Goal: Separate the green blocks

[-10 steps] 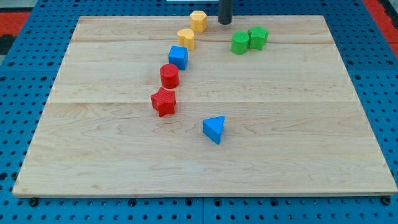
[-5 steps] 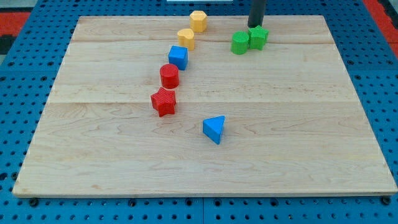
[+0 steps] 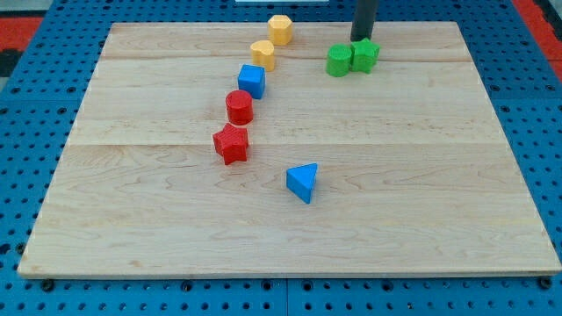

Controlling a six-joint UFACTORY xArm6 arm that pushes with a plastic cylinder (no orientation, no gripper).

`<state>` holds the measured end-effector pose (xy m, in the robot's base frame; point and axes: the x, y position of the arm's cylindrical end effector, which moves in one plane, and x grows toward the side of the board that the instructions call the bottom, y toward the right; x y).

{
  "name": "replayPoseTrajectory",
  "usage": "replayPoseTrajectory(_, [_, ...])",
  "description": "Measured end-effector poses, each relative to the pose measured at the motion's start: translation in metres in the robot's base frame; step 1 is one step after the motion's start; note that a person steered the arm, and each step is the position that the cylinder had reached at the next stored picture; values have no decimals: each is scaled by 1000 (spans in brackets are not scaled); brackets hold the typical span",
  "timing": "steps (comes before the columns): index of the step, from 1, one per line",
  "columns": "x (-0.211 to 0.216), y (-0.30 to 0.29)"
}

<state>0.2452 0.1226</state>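
Note:
Two green blocks touch each other near the view's top, right of centre: a green cylinder (image 3: 339, 61) on the left and a green star-like block (image 3: 365, 54) on the right. My tip (image 3: 361, 39) stands just above the star-like block, at its top edge, touching or nearly touching it.
A yellow hexagon block (image 3: 280, 29), a yellow heart block, a blue cube (image 3: 252, 81), a red cylinder (image 3: 239, 107) and a red star (image 3: 232, 143) form a curved line left of centre. A blue triangle block (image 3: 303, 182) lies mid-board. The wooden board (image 3: 439, 193) sits on blue pegboard.
My tip moved right from between the yellow hexagon and the green blocks to just above the green star-like block, then stayed. The blocks have not visibly moved.

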Motion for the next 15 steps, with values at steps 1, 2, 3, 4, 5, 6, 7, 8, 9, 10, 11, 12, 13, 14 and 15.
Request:
replayPoseTrajectory(1, [33, 1])
replayPoseTrajectory(2, [47, -2])
replayPoseTrajectory(3, [26, -4])
replayPoseTrajectory(4, [23, -28])
replayPoseTrajectory(5, [23, -50])
replayPoseTrajectory(6, [45, -84])
replayPoseTrajectory(7, [50, -64])
replayPoseTrajectory(8, [50, -12])
replayPoseTrajectory(9, [64, -1])
replayPoseTrajectory(10, [46, -22])
replayPoseTrajectory(11, [46, -82])
replayPoseTrajectory(12, [39, -138])
replayPoseTrajectory(13, [64, -160])
replayPoseTrajectory(14, [96, -157])
replayPoseTrajectory(15, [99, -149])
